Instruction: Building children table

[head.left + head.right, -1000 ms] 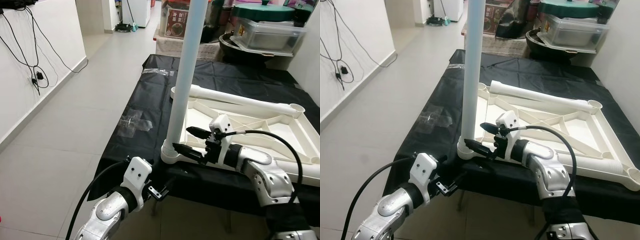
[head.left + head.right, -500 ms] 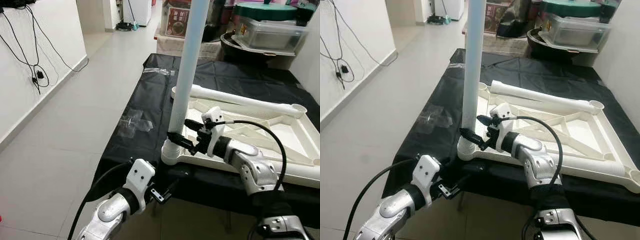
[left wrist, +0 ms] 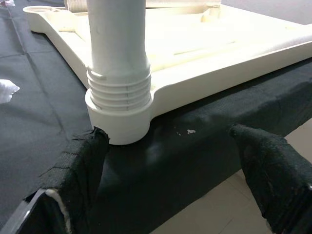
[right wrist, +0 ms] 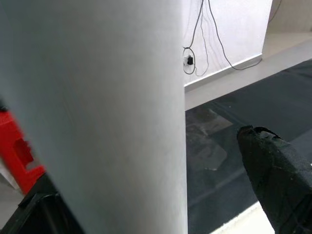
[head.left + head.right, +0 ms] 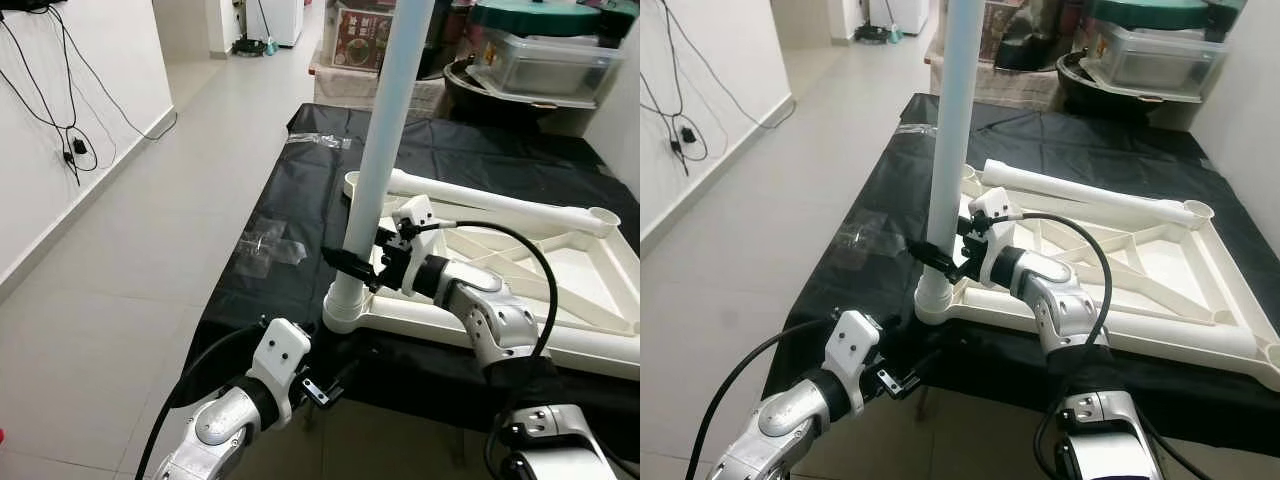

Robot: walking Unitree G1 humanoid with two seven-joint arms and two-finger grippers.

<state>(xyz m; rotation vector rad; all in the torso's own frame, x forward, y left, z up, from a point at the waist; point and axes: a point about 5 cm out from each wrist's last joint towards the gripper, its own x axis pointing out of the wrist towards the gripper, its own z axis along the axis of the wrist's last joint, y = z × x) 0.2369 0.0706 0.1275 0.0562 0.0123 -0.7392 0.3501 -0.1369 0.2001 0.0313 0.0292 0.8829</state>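
Since earlier, right claw (image 5: pixel 352 262) was brought around leg (image 5: pixel 385 150), unclenched; left claw (image 3: pixel 165 180) stayed open. Leg may tilt if gripped off-centre.

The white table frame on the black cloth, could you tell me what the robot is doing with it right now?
The robot is assembling an upturned white plastic table top lying on a black-covered table. One white leg stands upright in the near corner socket. The right gripper has its open fingers around the leg just above the socket. The left gripper waits open at the table edge below that corner. A second leg lies across the frame.
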